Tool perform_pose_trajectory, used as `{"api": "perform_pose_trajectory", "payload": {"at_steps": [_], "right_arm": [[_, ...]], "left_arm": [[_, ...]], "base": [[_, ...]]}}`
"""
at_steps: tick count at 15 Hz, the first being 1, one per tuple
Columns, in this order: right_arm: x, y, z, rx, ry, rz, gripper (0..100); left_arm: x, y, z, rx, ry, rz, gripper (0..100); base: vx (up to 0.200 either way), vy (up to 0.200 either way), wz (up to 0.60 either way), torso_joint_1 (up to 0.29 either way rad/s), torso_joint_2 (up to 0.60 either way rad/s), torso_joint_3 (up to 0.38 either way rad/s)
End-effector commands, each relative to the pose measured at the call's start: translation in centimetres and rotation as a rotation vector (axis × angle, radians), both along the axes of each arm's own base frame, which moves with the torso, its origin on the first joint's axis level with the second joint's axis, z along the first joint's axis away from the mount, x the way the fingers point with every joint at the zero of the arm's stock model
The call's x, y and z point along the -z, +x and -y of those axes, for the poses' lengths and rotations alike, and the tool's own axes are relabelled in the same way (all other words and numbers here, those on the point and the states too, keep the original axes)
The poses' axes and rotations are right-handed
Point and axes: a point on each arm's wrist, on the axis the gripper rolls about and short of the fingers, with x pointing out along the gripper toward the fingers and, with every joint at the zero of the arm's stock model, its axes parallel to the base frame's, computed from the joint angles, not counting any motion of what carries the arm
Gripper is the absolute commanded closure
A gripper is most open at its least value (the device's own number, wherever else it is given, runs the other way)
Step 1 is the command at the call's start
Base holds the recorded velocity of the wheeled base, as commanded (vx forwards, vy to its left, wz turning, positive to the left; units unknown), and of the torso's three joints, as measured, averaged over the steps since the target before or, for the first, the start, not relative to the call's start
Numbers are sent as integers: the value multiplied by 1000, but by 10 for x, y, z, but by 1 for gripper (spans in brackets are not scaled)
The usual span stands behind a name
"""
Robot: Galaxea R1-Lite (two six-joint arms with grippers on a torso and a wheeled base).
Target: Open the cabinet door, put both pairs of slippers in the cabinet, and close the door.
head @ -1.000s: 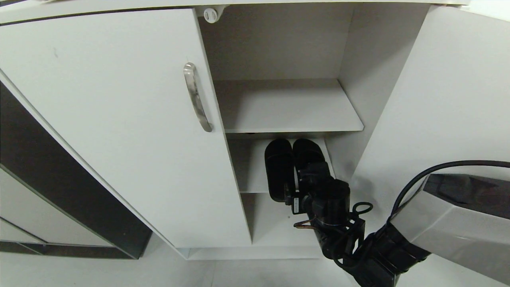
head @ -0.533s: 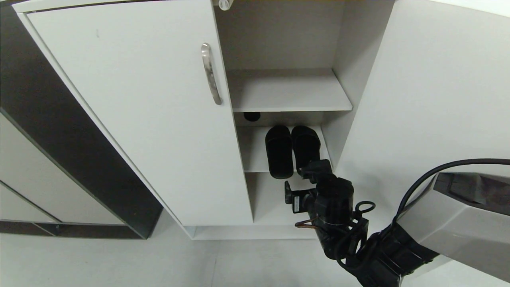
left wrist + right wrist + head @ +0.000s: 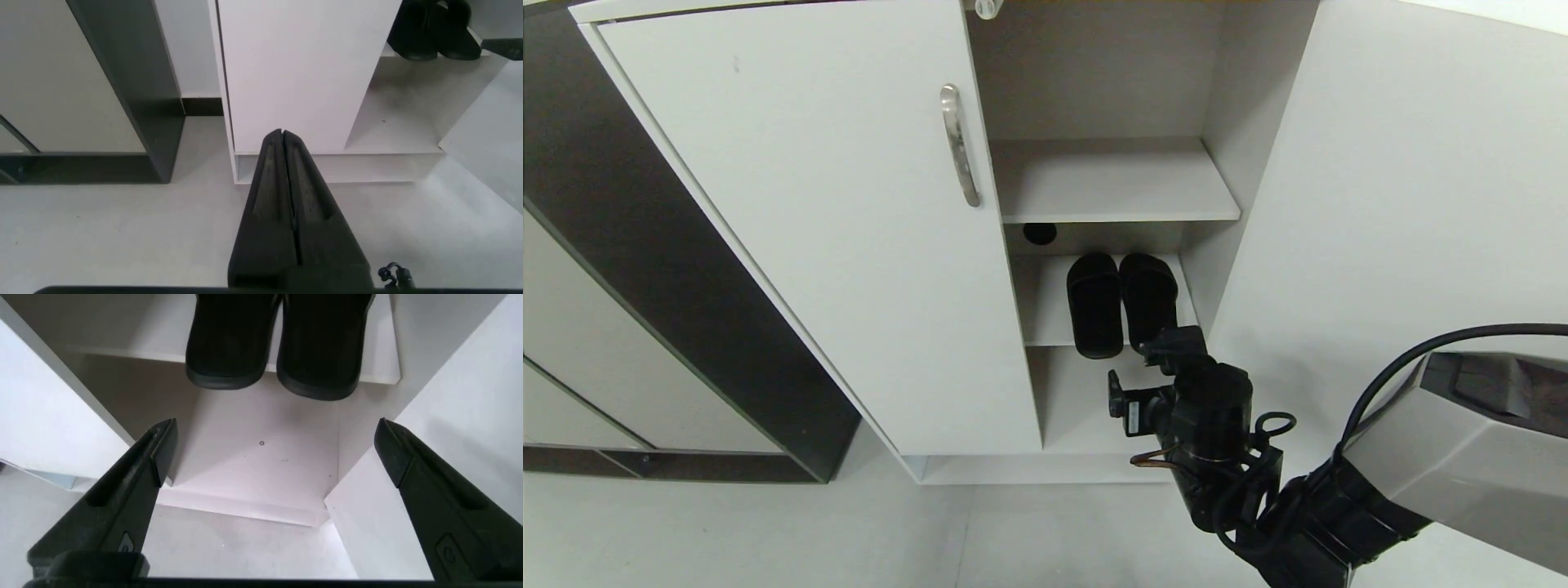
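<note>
Inside cabinet point(image 3: 1111, 73): one pair of black slippers point(image 3: 1096, 304), side by side on middle shelf point(image 3: 1045, 314).
Right claw point(image 3: 275, 433): spread wide, empty, at cabinet opening near slippers.
Left claw point(image 3: 282, 139): pressed closed, empty, before cabinet's shut door point(image 3: 302, 65).

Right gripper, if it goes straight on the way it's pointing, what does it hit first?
Probably the cabinet's bottom floor; the open right gripper aims at the shelf holding the slippers. Depth is unclear.
</note>
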Motion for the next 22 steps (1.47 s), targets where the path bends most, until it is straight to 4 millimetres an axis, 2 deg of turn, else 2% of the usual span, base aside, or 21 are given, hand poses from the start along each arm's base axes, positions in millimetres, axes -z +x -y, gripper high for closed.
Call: {"api": "perform_pose_trajectory", "payload": {"at_steps": [1,6,18,22], "right_arm": [[-1,0,0,-1,2,1,0],[0,0,0,-1,-2,-2,0],[1,0,1,1,-3,-3,0],[2,-1,2,1,-3,-1,0]], "left_arm": [[0,0,0,0,0,-1,100],[0,0,0,0,0,-1,100],[0,0,0,0,0,-1,100],[0,0,0,-2,-3,0,100]], "base": [[0,0,0,0,0,0],[0,0,0,0,0,0],[0,0,0,4,2,194],[0,0,0,-1,2,51]]}}
